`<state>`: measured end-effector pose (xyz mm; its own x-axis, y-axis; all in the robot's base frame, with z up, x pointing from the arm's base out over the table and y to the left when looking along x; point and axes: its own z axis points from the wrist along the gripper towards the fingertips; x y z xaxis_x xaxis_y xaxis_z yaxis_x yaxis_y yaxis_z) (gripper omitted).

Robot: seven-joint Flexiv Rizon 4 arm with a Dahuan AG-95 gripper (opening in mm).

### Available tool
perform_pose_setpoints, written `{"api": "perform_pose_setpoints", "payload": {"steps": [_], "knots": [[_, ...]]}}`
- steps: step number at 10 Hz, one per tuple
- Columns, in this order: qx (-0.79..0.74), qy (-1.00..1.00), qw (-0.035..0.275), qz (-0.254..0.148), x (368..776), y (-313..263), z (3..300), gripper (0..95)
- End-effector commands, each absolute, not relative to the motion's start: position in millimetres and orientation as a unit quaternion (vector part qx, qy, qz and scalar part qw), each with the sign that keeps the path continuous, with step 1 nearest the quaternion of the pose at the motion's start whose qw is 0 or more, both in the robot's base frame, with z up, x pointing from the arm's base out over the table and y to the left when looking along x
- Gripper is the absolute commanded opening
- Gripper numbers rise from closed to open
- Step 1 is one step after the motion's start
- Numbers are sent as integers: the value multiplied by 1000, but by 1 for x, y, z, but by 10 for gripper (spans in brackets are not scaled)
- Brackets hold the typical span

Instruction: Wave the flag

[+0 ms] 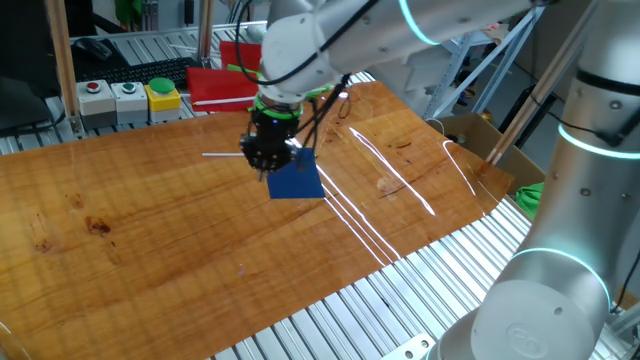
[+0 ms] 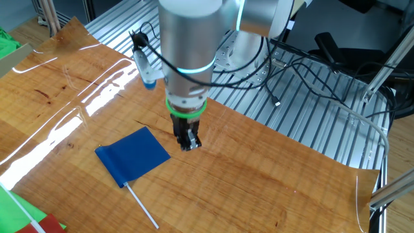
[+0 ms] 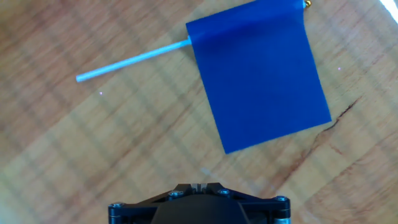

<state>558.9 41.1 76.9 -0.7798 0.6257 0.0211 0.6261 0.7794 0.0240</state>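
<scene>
The flag (image 3: 258, 74) is a small dark blue rectangle on a thin white stick (image 3: 130, 60). It lies flat on the wooden table (image 1: 120, 230). It also shows in one fixed view (image 1: 295, 180) and in the other fixed view (image 2: 132, 155). My gripper (image 2: 188, 144) hangs just above the table beside the cloth's free edge, on the side away from the stick. Its fingers stand together with nothing between them. In the hand view only the tips of the gripper (image 3: 197, 185) show at the bottom edge, below the flag. In one fixed view the gripper (image 1: 268, 157) partly covers the flag's stick end.
A red flag (image 1: 225, 85), a green flag and a button panel (image 1: 130, 98) stand at the table's back edge. A cardboard box (image 1: 470, 135) sits off the right side. Green (image 2: 10, 48) and red (image 2: 39, 225) pieces lie at the table's corners. Cables (image 2: 310, 71) run over the metal rails.
</scene>
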Motion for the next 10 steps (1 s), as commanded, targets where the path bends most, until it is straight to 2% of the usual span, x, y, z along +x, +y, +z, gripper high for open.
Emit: {"api": "perform_pose_setpoints", "payload": {"steps": [1, 10], "knots": [[-364, -931, 7, -14, 574, 46, 74, 0], [-415, -910, 11, -16, 587, 48, 75, 0]]}}
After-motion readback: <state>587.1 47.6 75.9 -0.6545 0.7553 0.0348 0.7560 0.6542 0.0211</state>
